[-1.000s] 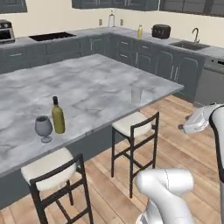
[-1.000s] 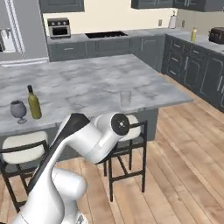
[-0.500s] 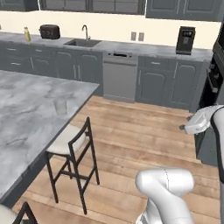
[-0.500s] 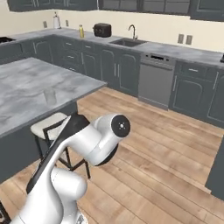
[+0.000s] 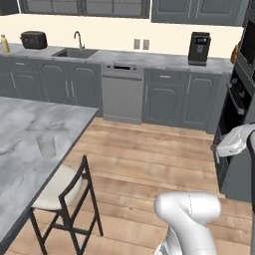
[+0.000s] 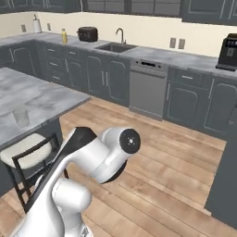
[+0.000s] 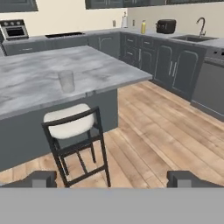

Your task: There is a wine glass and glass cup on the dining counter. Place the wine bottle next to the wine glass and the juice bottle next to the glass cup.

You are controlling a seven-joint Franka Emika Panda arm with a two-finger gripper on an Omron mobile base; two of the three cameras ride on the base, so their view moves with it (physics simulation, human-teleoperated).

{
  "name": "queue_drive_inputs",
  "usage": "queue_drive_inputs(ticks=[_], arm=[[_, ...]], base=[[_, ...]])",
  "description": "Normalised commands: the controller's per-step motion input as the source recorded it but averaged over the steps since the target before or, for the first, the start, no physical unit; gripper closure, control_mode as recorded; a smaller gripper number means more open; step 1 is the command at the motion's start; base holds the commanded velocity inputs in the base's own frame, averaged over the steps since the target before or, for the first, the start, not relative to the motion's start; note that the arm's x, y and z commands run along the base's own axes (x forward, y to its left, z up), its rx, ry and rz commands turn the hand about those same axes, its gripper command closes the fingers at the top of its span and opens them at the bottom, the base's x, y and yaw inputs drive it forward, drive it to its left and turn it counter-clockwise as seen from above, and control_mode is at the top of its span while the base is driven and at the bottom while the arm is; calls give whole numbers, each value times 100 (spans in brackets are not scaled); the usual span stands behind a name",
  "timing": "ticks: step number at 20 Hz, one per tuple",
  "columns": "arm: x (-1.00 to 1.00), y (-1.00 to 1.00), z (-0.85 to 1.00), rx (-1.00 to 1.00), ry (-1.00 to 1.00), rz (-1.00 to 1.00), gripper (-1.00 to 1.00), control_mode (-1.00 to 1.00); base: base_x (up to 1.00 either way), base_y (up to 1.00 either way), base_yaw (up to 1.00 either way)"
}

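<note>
The dining counter (image 7: 105, 70) carries the glass cup (image 7: 66, 81) near its edge, awaiting its partner; the juice bottle (image 6: 64, 36) stands well apart on the back worktop (beside the toaster (image 6: 87, 34)). The gripper (image 7: 112, 179) travels spread, holding nothing. Since a second ago the base has swung toward the sink.

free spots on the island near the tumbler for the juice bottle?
The glass cup shares the dining counter with the wine glass and wine bottle, which stand farther along. Bare marble lies all around it: toward the corner by the sink side, and back toward the stove. The edge strip between the cup and the stool is the narrowest patch. Nothing crowded nearby.
</note>
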Motion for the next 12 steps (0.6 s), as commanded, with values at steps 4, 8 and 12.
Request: queue_drive_inputs(ticks=[4,8,12], arm=[[0,0,0,0,0,0,-100,100],[0,0,0,0,0,0,-100,100],[0,0,0,0,0,0,-100,100]], base=[[94,2,-7],[94,3,-7],[94,4,-6]])
